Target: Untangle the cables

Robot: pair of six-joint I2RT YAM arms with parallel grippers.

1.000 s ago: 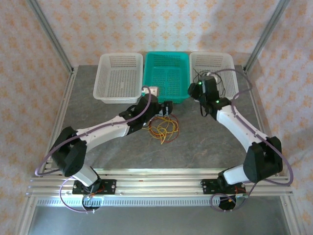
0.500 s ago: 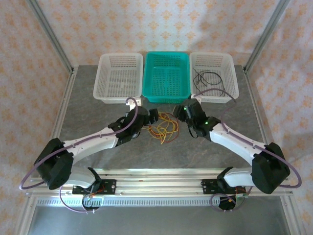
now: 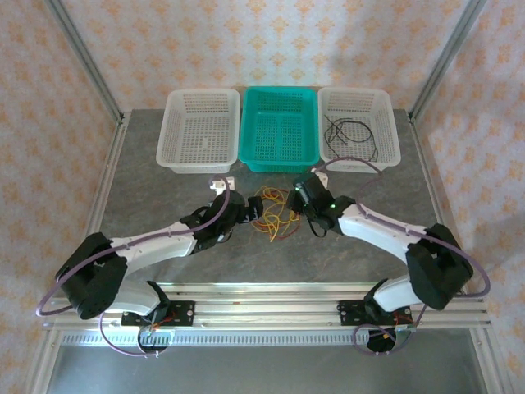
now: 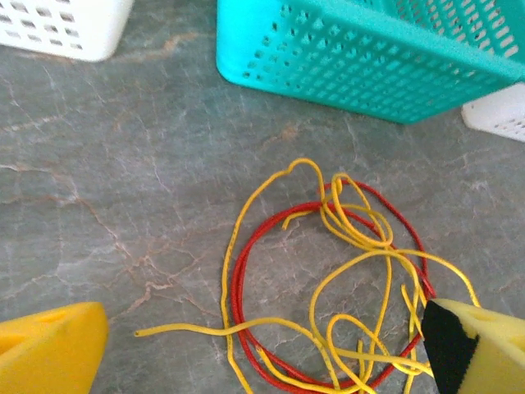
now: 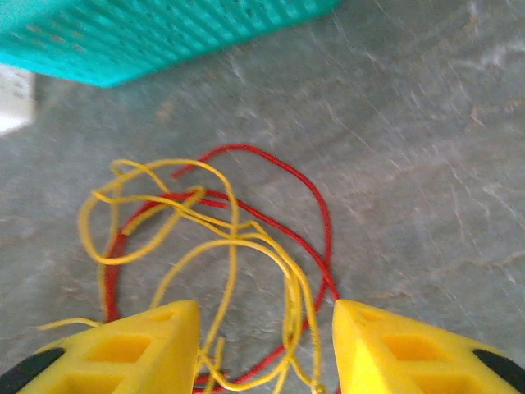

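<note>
**Item:** cables, thin and flexible, in one loose tangle: yellow wire (image 4: 358,235) in many overlapping loops (whether one length or more cannot be told) and red wire (image 4: 238,283) lying as a rough ring beneath it.

**Location:** flat on the grey marbled table (image 3: 164,197), just in front of the teal perforated plastic basket (image 3: 279,167), between the two grippers. A separate black cable (image 3: 353,133) lies in the right-hand white perforated basket (image 3: 394,144), well apart from the tangle.

**Handling (judged):** very light, limp, holds no shape. The smooth sheath is likely to slip in a loose pinch. Pulling one strand will probably drag its neighbours. Not fragile.

**Where to take hold (judged):** the free yellow end trailing clear at the tangle's edge, or the red ring's outer arc where no yellow crosses it.

**Grippers:** left gripper (image 4: 254,353) spread fully wide, empty, low over the tangle. Right gripper (image 5: 262,328) has its jaws partly apart above the yellow strands, nothing clamped.
</note>
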